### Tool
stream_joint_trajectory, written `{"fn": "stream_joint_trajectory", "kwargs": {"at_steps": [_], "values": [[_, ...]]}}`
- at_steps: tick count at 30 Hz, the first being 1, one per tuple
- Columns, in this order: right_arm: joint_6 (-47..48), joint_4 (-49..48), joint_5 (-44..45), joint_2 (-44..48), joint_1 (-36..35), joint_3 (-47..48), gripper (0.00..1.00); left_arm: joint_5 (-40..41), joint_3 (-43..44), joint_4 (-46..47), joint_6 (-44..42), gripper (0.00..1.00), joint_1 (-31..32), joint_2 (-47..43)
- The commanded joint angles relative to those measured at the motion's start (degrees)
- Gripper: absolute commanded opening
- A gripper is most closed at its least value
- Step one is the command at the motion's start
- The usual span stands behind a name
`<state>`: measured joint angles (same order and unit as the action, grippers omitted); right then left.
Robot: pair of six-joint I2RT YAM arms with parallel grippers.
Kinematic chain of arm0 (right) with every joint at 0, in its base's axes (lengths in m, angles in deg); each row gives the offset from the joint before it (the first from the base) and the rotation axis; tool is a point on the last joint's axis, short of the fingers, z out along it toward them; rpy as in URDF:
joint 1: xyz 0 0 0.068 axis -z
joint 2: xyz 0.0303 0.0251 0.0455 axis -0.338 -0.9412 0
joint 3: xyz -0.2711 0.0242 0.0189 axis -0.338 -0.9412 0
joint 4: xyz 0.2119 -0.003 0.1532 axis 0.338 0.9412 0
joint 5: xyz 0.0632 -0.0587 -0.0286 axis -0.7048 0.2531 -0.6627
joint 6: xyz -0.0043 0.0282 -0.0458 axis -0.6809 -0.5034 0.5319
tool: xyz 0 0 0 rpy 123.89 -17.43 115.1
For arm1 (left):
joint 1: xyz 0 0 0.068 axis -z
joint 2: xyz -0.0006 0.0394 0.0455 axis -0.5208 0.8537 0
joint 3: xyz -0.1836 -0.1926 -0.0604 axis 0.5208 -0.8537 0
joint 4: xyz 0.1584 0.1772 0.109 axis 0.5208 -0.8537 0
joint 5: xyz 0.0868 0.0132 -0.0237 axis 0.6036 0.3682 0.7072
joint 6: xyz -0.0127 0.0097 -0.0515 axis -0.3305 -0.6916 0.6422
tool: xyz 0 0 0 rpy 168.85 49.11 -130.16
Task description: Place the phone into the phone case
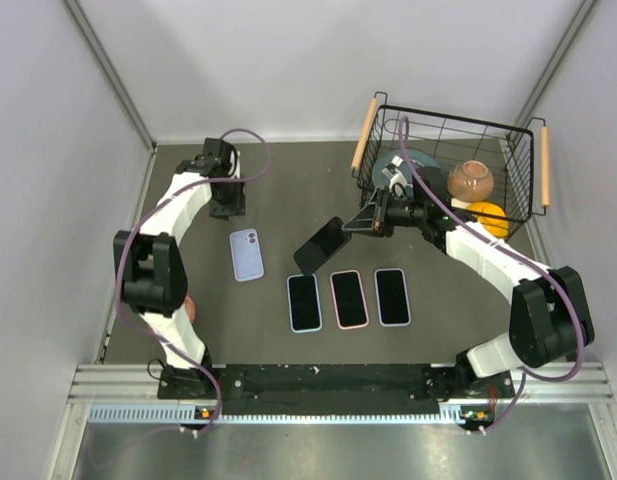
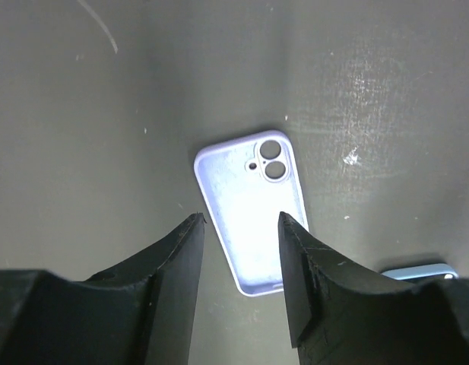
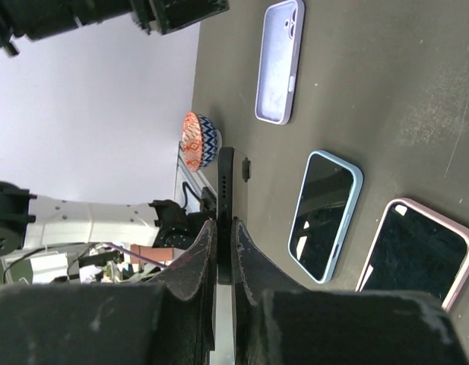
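Note:
An empty lilac phone case (image 1: pixel 247 254) lies open side up on the dark table, left of centre; it also shows in the left wrist view (image 2: pixel 251 209) and the right wrist view (image 3: pixel 280 62). My right gripper (image 1: pixel 372 222) is shut on a bare black phone (image 1: pixel 322 245) and holds it tilted above the table, right of the case. The right wrist view shows the phone edge-on (image 3: pixel 225 205) between the fingers. My left gripper (image 1: pixel 226 205) is open and empty, just behind the case, its fingertips (image 2: pixel 190 228) by the case's far end.
Three cased phones lie in a row near the front: blue (image 1: pixel 304 301), pink (image 1: pixel 349 298), pale (image 1: pixel 392 296). A wire basket (image 1: pixel 523 150) with wooden handles stands at the back right, holding bowls and a yellow object. A patterned bowl (image 3: pixel 196 141) sits by the left arm's base.

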<state>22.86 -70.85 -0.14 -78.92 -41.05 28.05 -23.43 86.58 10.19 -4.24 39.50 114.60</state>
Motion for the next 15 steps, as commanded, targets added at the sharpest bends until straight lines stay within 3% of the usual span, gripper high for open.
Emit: {"fn": "stream_joint_trajectory", "kwargs": {"at_steps": [1,7,15], "values": [[-1.35,-4.18,-1.52,4.45,0.47,-0.24,0.0,-5.07,5.84,-1.25,-11.02,0.53,-1.0,4.34],[0.84,-1.46,-2.4,6.91,0.82,-0.33,0.0,-5.88,7.78,1.13,-18.61,0.56,0.58,10.23],[3.57,3.02,-3.46,9.63,1.96,0.2,0.0,-5.43,6.28,2.44,-20.64,0.56,0.67,15.59]]}}
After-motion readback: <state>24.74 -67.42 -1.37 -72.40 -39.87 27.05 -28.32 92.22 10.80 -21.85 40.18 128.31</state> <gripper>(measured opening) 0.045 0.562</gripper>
